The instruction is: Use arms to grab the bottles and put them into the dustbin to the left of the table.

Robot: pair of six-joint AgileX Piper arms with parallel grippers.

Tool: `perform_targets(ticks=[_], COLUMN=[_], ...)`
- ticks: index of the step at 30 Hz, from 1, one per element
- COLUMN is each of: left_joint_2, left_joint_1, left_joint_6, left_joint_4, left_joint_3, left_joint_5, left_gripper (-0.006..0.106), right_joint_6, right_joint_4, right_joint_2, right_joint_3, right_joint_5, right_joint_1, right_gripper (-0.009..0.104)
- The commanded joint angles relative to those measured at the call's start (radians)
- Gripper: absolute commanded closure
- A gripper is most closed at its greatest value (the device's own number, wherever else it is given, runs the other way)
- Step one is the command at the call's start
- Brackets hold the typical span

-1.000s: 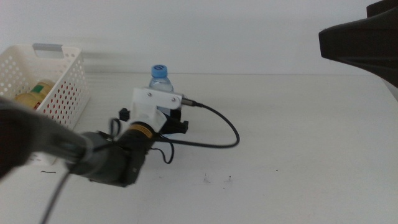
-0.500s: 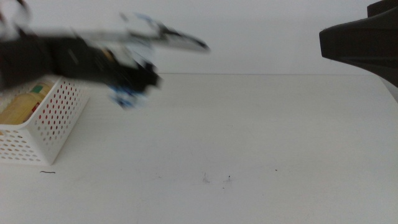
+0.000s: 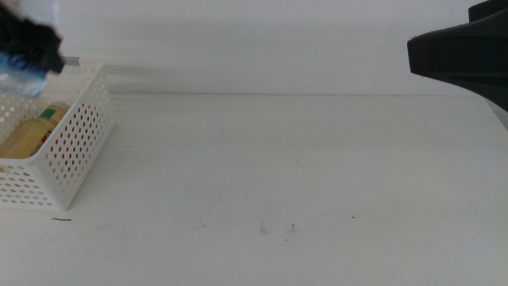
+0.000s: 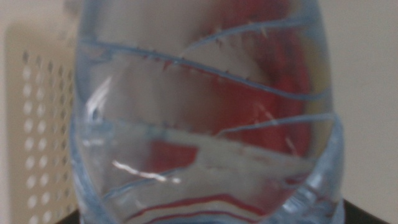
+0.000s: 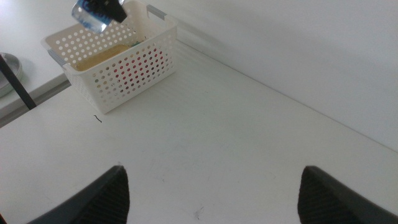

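The left gripper point(image 3: 28, 44) is clamped on the small clear ribbed water bottle point(image 4: 205, 118), held above the white perforated plastic basket point(image 3: 75, 151) at the table's left. No label text is legible. A yellow tea bottle point(image 3: 28, 135) lies inside the basket. The right gripper point(image 5: 211, 193) is spread wide over the bare white tabletop point(image 3: 302, 175).

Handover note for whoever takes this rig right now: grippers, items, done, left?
Left gripper: shut on the water bottle, held above the dustbin at the table's left end.
Right gripper: open, idle, high over the table's right side.
Done: yellow tea bottle lies in the dustbin; something red shows through its holes, likely the can.
Left: release the water bottle into the dustbin. No other bottles visible on the table.
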Motion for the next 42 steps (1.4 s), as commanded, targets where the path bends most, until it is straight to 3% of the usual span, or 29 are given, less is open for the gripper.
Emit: perform_targets(ticks=[1,12,16,18,21,23,24,25,35,42], left_joint_2=[0.03,0.212,0.265,0.279,0.292,0.294,0.294,0.29,0.141,-0.236], left_joint_1=[0.047,0.107,0.107,0.107,0.107,0.107,0.107,0.107,0.099,-0.026], left_joint_6=[0.022,0.059,0.057,0.055,0.055,0.062,0.066,0.066,-0.05,-0.08], left_joint_4=[-0.022,-0.036,-0.036,-0.043,-0.049,-0.041,-0.012,0.001,-0.017,-0.04], left_joint_3=[-0.021,-0.021,-0.021,-0.021,-0.021,-0.021,-0.021,-0.021,0.01,0.344], left_joint_5=[-0.015,-0.143,-0.188,-0.192,-0.188,-0.176,-0.167,-0.165,-0.044,-0.294], left_gripper=[0.102,0.101,0.092,0.084,0.062,0.042,0.02,0.008,0.007,0.011], right_joint_6=[-0.008,-0.008,-0.008,-0.008,-0.008,-0.008,-0.008,-0.008,-0.008,-0.008], right_joint_4=[-0.004,-0.004,-0.004,-0.004,-0.004,-0.004,-0.004,-0.004,-0.004,-0.004], right_joint_2=[-0.004,-0.004,-0.004,-0.004,-0.004,-0.004,-0.004,-0.004,-0.004,-0.004], right_joint_3=[-0.006,-0.006,-0.006,-0.006,-0.006,-0.006,-0.006,-0.006,-0.006,-0.006], right_joint_5=[-0.003,-0.003,-0.003,-0.003,-0.003,-0.003,-0.003,-0.003,-0.003,-0.003], right_joint_1=[0.004,0.004,0.004,0.004,0.004,0.004,0.004,0.004,0.004,0.004], right_gripper=[0.024,0.024,0.024,0.024,0.024,0.024,0.024,0.024,0.024,0.024])
